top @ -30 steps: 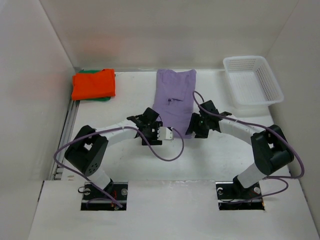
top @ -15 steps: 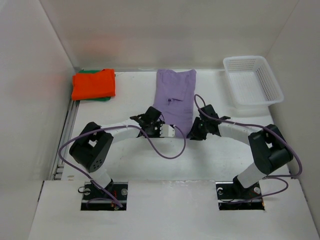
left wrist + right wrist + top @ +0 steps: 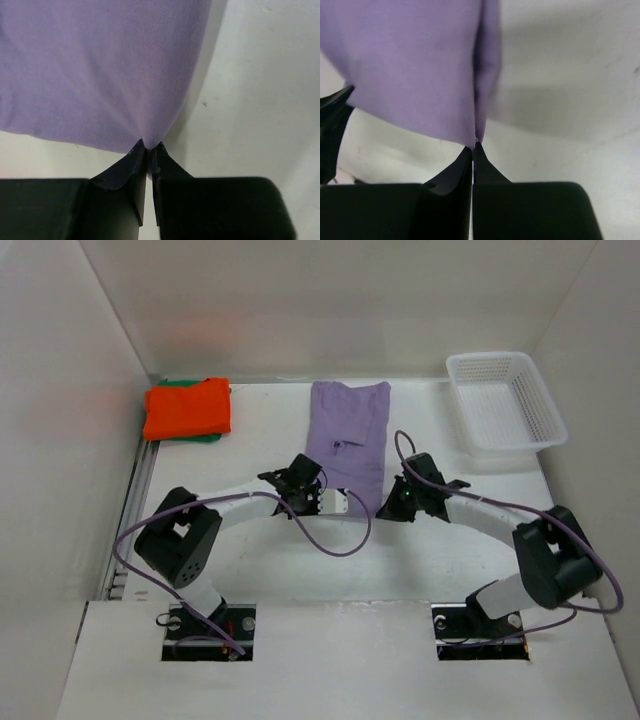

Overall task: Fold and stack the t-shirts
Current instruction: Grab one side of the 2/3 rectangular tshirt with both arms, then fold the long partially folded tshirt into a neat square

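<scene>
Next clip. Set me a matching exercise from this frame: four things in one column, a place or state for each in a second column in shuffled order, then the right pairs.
Column one
1. orange t-shirt
2. purple t-shirt
3. white basket
4. left claw

Column two
A. far right corner
B. far left corner
C. shut on a near corner of cloth
D. laid out long in the middle

Pairs: 1-B, 2-D, 3-A, 4-C
</scene>
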Tool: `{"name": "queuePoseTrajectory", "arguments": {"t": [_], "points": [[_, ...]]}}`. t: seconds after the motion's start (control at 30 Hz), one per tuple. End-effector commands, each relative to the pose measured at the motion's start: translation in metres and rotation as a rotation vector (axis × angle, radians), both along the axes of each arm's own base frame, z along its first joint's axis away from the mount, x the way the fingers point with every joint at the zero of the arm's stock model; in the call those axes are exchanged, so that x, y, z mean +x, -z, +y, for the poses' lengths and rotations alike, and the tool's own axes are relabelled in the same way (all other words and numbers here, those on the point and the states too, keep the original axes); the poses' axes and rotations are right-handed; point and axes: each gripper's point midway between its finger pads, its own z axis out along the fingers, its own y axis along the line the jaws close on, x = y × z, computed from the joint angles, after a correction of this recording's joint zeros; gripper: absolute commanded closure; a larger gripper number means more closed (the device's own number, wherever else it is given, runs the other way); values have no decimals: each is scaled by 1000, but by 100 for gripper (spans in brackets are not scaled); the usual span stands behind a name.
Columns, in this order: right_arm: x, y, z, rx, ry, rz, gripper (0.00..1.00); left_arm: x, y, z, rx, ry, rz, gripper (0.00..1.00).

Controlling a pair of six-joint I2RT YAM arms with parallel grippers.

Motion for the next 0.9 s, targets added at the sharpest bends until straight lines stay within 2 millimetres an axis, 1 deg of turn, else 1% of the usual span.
{"name": "queuePoseTrajectory", "arguments": {"t": [0.0, 0.03, 0.17, 0.27, 0.33, 0.4, 0.47, 0.53, 0.57, 0.6, 0.63, 0.67, 0.77, 0.87], "points": [[-28, -32, 14, 43, -63, -55, 100, -43, -20, 16, 4, -53, 93, 100], [-38, -36, 15, 44, -75, -52, 100, -57, -26, 19, 9, -52, 116, 100], [-103, -50, 17, 64, -127, -8, 100, -126, -48, 38, 51, -29, 237, 100], [-154, -68, 20, 99, -174, 37, 100, -178, -78, 52, 81, -6, 350, 100], [-180, -84, 19, 116, -191, 57, 100, -201, -104, 54, 59, -18, 435, 100], [-194, -102, 15, 119, -198, 54, 100, -208, -138, 48, -9, -23, 475, 100], [-195, -120, 12, 115, -208, 26, 100, -199, -167, 39, -72, -46, 466, 100], [-184, -130, 10, 100, -201, -10, 100, -183, -183, 29, -118, -84, 451, 99], [-171, -134, 8, 84, -195, -40, 100, -173, -187, 25, -136, -102, 446, 99], [-162, -135, 7, 78, -186, -56, 100, -164, -188, 22, -147, -121, 440, 99], [-149, -137, 5, 68, -174, -76, 100, -149, -188, 19, -166, -148, 426, 99], [-135, -139, 3, 57, -164, -102, 100, -137, -188, 17, -180, -167, 410, 99], [-94, -143, -7, 32, -124, -159, 100, -86, -186, 12, -229, -253, 352, 99], [-61, -140, -16, 27, -98, -178, 100, -38, -181, 6, -256, -331, 311, 98]]}}
